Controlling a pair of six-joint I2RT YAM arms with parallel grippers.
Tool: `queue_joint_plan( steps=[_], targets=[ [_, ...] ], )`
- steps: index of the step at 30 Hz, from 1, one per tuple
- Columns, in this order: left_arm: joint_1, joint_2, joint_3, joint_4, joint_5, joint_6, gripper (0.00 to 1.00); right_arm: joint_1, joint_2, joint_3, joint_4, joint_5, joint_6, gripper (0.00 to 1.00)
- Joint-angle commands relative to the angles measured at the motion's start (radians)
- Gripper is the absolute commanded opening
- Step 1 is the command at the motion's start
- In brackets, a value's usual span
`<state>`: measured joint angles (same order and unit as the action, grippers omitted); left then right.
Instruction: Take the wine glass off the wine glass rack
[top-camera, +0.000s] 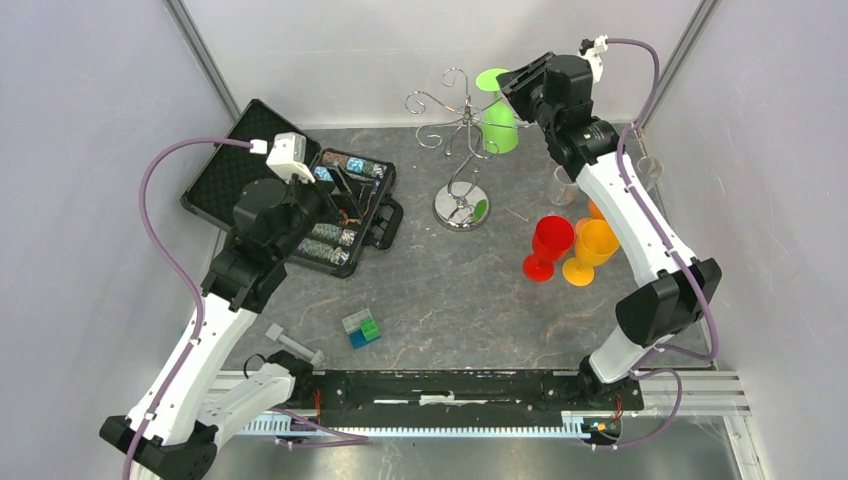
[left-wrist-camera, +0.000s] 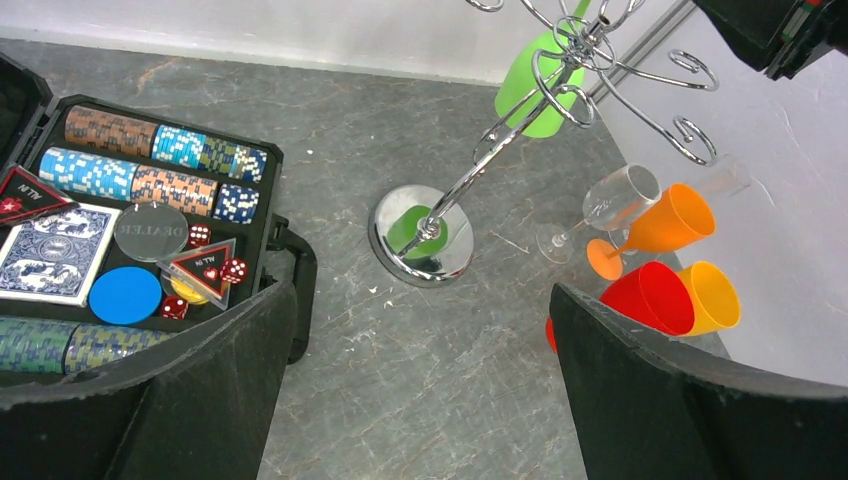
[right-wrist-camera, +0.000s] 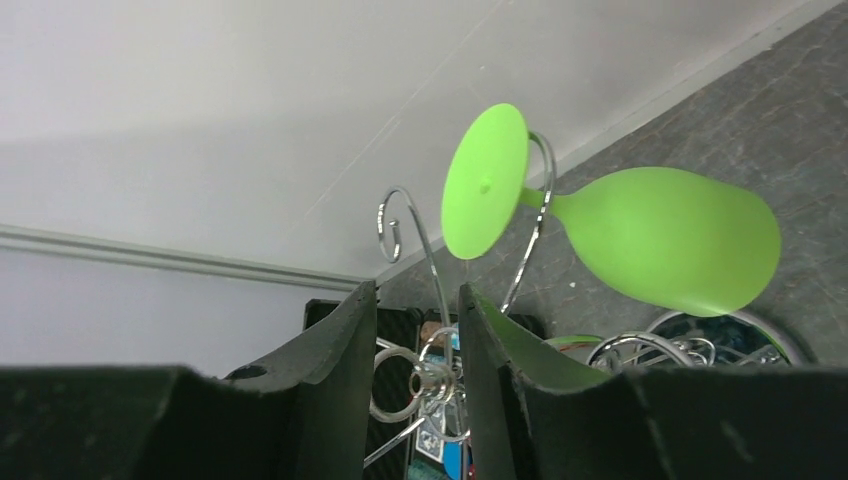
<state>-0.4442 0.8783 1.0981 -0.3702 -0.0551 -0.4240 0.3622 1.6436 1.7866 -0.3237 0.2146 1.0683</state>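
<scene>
Poker chips (left-wrist-camera: 150, 165), cards (left-wrist-camera: 45, 250) and dice (left-wrist-camera: 235, 270) are held in the open black case (top-camera: 235, 160) at left. Upper centre, the green wine glass (top-camera: 503, 122) is hung inverted on the wine glass rack (left-wrist-camera: 421, 238). The left gripper (left-wrist-camera: 420, 300) is spread wide and the right gripper (right-wrist-camera: 415, 300) narrowly parted, with nothing gripped.

On my feed the wine glass rack (left-wrist-camera: 448, 257) is shiny chromed wire, mirror base — green wine glass (right-wrist-camera: 665, 250) looks like smooth matt plastic, desk (left-wrist-camera: 450, 400) dull stone-look.
</scene>
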Motion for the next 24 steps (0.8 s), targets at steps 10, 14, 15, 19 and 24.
queue_joint_plan(
  steps=[10, 14, 15, 19, 24],
  targets=[
    [0.003, -0.014, -0.027, 0.016, -0.034, 0.047, 1.00, 0.004, 0.069, 0.051, 0.007, 0.074, 0.004, 0.41],
    [0.003, -0.013, -0.029, 0.011, -0.039, 0.047, 1.00, 0.004, 0.072, 0.037, 0.036, 0.082, 0.014, 0.37],
    [0.004, -0.013, -0.029, 0.011, -0.041, 0.047, 1.00, 0.004, 0.073, 0.037, 0.035, 0.085, 0.019, 0.36],
    [0.002, -0.014, -0.029, 0.013, -0.038, 0.045, 1.00, 0.001, 0.075, 0.034, 0.042, 0.098, 0.018, 0.29],
    [0.003, -0.012, -0.030, 0.013, -0.033, 0.042, 1.00, -0.009, 0.089, 0.028, 0.040, 0.073, 0.047, 0.30]
  ],
)
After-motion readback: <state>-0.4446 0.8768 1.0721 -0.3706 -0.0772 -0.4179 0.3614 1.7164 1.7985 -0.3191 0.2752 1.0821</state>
